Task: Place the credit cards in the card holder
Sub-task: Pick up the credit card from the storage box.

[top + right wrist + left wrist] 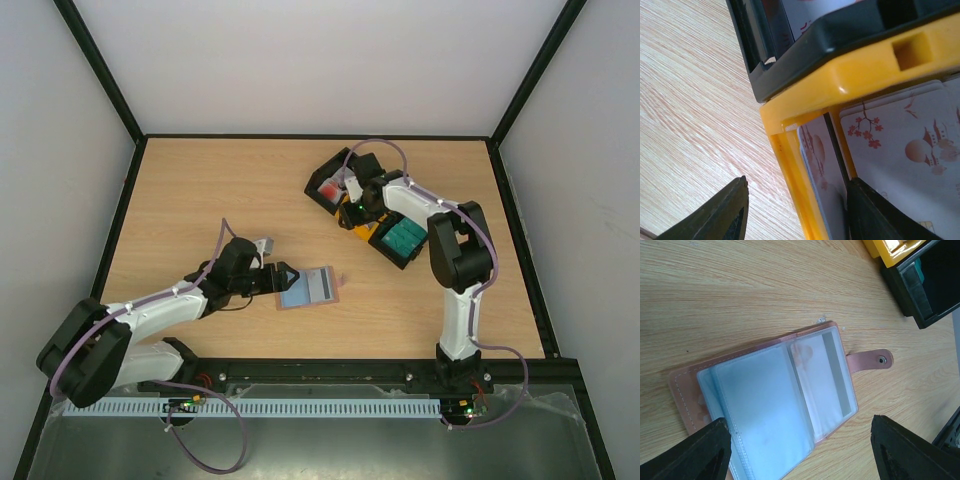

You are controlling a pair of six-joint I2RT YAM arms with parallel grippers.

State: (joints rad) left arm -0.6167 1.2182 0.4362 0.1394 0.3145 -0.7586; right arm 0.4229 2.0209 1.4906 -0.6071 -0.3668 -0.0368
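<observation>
The card holder (770,405) lies open on the table, pink-brown outside with blue-grey clear sleeves and a snap strap (875,360). In the top view the card holder (310,287) is just right of my left gripper (284,278). The left gripper (807,457) is open, its fingers either side of the holder's near edge, touching nothing. White credit cards with red blossom marks (905,145) lie in a yellow tray (790,165); one card (815,160) leans on the tray's inner wall. My right gripper (795,217) is open, straddling that wall and the leaning card. Seen from above, the right gripper (352,205) is over the trays.
A black tray (330,187) holding a red-marked card stands beside the yellow tray (357,218). Another black tray (403,240) holds teal cards. The black tray's rim (805,55) overhangs the yellow one. Black frame rails border the table.
</observation>
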